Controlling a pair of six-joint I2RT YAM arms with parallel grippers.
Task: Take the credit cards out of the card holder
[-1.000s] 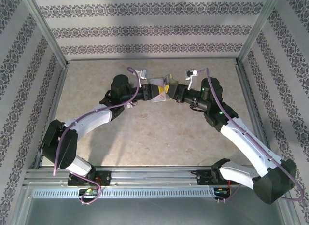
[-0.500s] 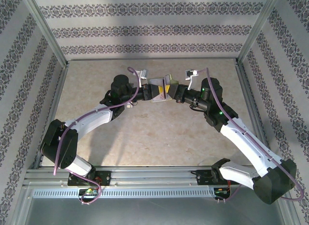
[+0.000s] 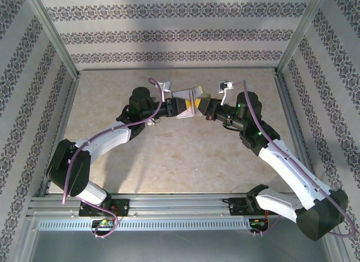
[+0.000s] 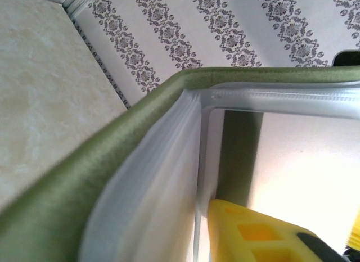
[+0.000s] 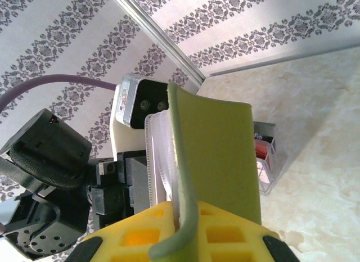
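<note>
The card holder (image 3: 185, 99) is a green-covered booklet with clear plastic sleeves, held up off the table between both arms with its flaps spread. In the right wrist view my right gripper (image 5: 188, 217) is shut on the edge of the green cover (image 5: 219, 149) and its clear sleeves. My left gripper (image 3: 171, 106) is at the holder's left flap. The left wrist view shows one yellow finger (image 4: 253, 234) against the clear sleeves, next to the green cover (image 4: 112, 155); its other finger shows in part at the lower right edge. Red and white credit cards (image 5: 263, 161) show in a clear plastic box on the table beyond the holder.
The beige table (image 3: 169, 155) lies under both arms. Patterned walls and metal frame posts (image 3: 56, 48) enclose it on three sides. The left arm's wrist (image 5: 50, 155) is close behind the holder in the right wrist view.
My right gripper has closed on the holder's right flap and shifted slightly right. The holder's flaps have spread wider apart between the two grippers.
</note>
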